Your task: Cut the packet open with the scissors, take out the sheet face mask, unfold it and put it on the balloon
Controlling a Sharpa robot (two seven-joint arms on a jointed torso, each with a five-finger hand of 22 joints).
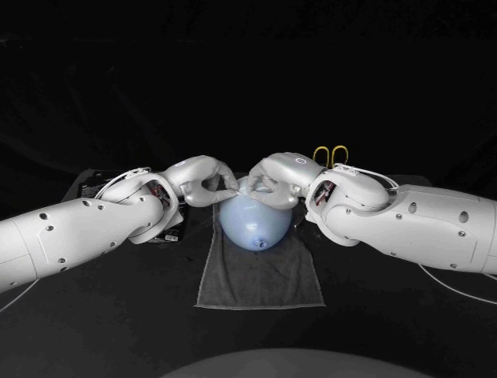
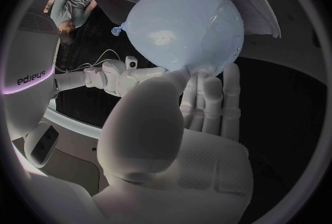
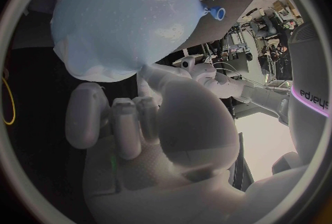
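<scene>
Risk of rolling the balloon [image 1: 254, 224] sideways off the grey towel [image 1: 260, 279] by pressing harder from one side than the other, with no other support in sight. Risk also of dragging the sheet face mask [image 3: 93, 66] into a bunch or off the far end, judging by a thin, wet-looking film clinging loosely with a ragged edge there. Could burst too, given fingertips pressed against thin rubber.

Lying lengthways at counter centre, knot toward the near side, far end caught between the left hand [image 1: 203, 179] coming in from the left and the right hand [image 1: 276, 177] from the right. Left thumb tip touching the far end, fingers close together just past it. Right fingers curled in just beside the mask's edge. Cannot tell whether either is pinching the film or merely pressing on it. Yellow-handled scissors [image 1: 332, 153] lying farther back, right of centre, apart from both.
</scene>
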